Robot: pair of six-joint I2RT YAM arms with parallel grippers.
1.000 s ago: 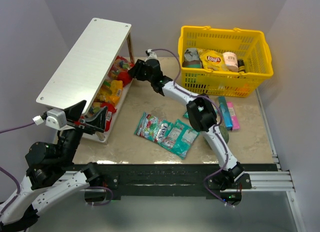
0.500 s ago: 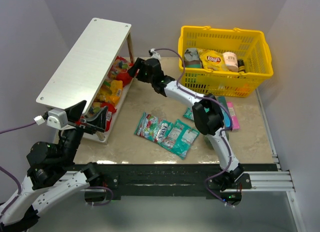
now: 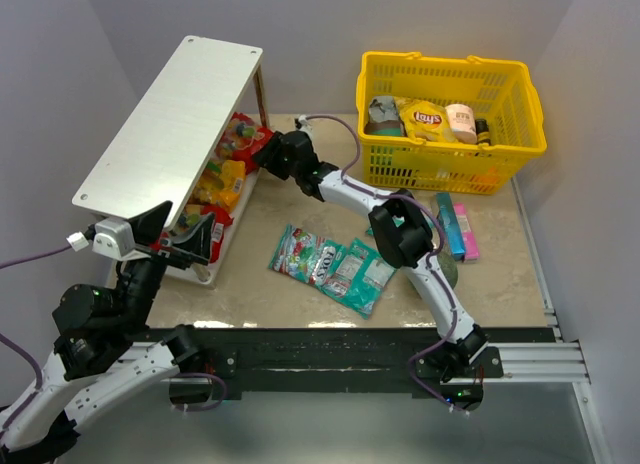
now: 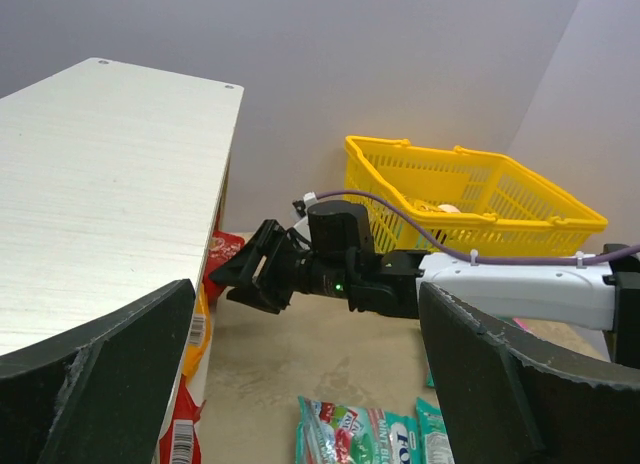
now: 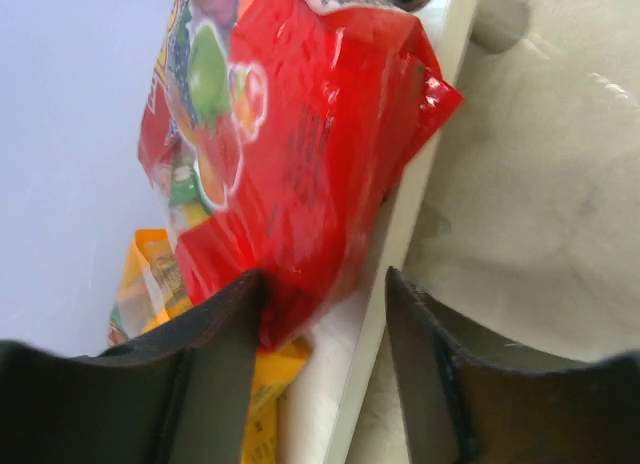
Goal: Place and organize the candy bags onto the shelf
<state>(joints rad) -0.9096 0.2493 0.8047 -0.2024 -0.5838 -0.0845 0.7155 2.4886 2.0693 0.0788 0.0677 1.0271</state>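
Observation:
The white two-tier shelf (image 3: pixel 170 119) stands at the left. Its lower tier holds red and yellow-orange candy bags. My right gripper (image 3: pixel 268 151) is at the shelf's far end, open. In the right wrist view its jaws (image 5: pixel 325 284) straddle the lower corner of a red candy bag (image 5: pixel 290 154), which touches the left finger and rests on the lower board (image 5: pixel 400 234). A yellow-orange bag (image 5: pixel 150 274) lies behind. A green-white bag (image 3: pixel 300 252) and teal bags (image 3: pixel 355 274) lie on the table. My left gripper (image 3: pixel 180 234) is open and empty by the shelf's near end.
A yellow basket (image 3: pixel 450 154) with a Lay's chip bag (image 3: pixel 423 116) and other items stands at the back right. Blue and pink packs (image 3: pixel 455 224) lie in front of it. Another teal bag (image 3: pixel 378 227) peeks out under the right arm.
My right gripper has moved a little nearer and left, closer to the red bag on the lower tier, and its elbow has shifted left. The left arm has not moved.

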